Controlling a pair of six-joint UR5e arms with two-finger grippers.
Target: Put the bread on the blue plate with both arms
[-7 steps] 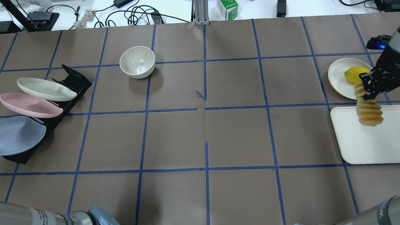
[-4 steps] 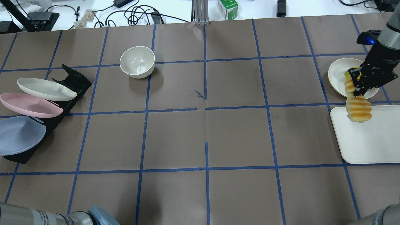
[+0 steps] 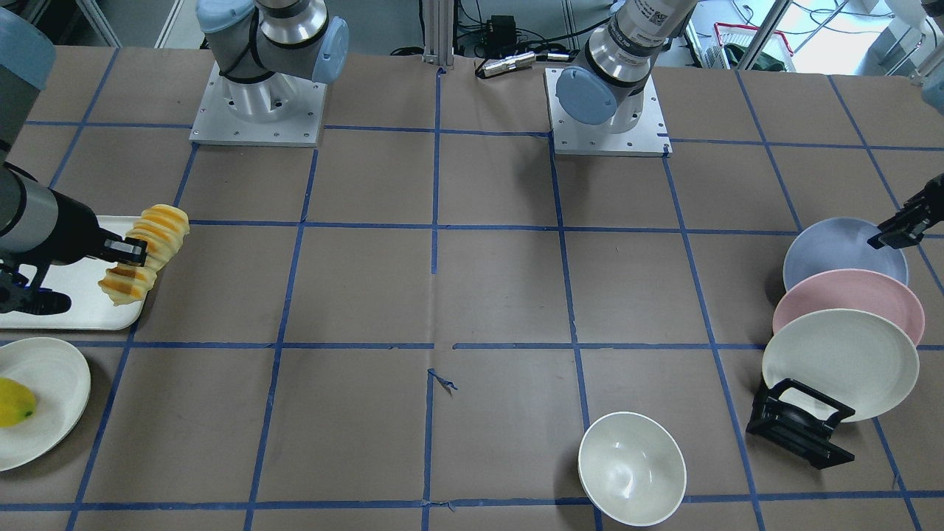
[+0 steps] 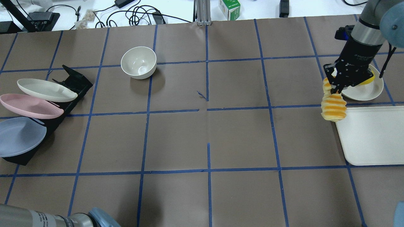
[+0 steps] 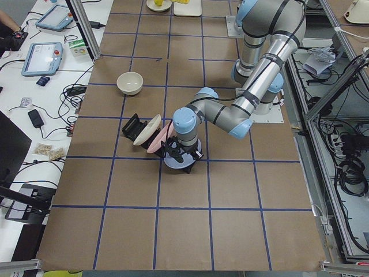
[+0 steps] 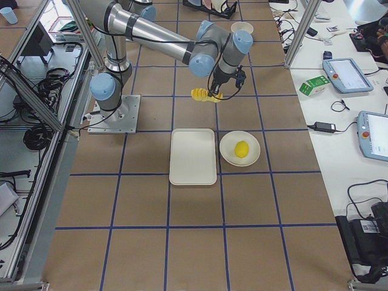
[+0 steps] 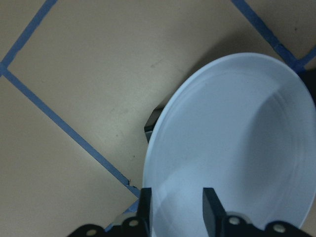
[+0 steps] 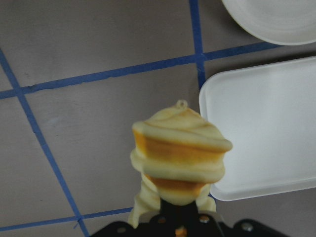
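Leftward over the table (image 4: 240,138) the bread (image 4: 333,108) has been carried by the right arm (image 4: 363,34) since the earlier frames. It was held above the white tray (image 4: 372,138) then, and is now seen past that tray's inner edge, raised off the surface.

The left arm (image 5: 230,112) is stretched to the opposite end of the table, where the rack (image 4: 74,82) stands. The blue plate (image 4: 17,137) is leaned tilted in the rack, nearest the robot of the row, with the pink plate (image 4: 28,105) next behind it. The plate therefore lies well apart from the bread, almost the whole table length away on the robot's left, and the left arm is by far the nearer to it. Between tray and rack only the bowl (image 4: 139,63) is seen, set toward the operators' side, so broad room is left for a meeting near the middle.

The bread is clamped between the closed fingers of the right gripper (image 4: 333,91), with most of the loaf hung beyond the fingertips, and its long axis lies crosswise to the fingers, an end sticking out on either side.

The left gripper (image 7: 177,210) is spread open astride the plate's near rim, one of its fingers (image 7: 210,207) over the inner face and the other outside. Whether the rim is touched cannot be told. The plate is judged not yet gripped; it must be closed on and drawn off the rack before the bread can be set down.
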